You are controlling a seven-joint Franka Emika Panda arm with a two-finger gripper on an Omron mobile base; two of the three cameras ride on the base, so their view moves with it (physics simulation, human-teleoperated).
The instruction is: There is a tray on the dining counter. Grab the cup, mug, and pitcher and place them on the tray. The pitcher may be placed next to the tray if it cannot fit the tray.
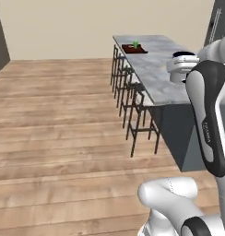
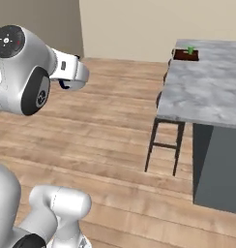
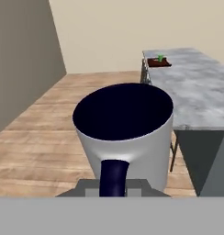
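Observation:
My gripper (image 3: 114, 187) is shut on the dark handle of the mug (image 3: 125, 133), a light grey mug with a navy inside, held upright in the air over the wooden floor. The left base view shows the mug's navy rim (image 1: 182, 55) at the end of my arm. The tray (image 1: 134, 48) (image 2: 185, 55) (image 3: 159, 63) lies far off at the far end of the dining counter (image 1: 156, 73) (image 2: 207, 92) (image 3: 196, 87). The green cup (image 1: 135, 44) (image 2: 190, 49) (image 3: 160, 58) stands on the tray. The pitcher is out of view.
A row of dark-legged stools (image 1: 133, 106) (image 2: 166, 145) lines the left side of the dining counter. Open wooden floor (image 1: 54, 120) spreads to the left. A dark wall (image 3: 22, 59) stands at the left, and a beige wall closes the back.

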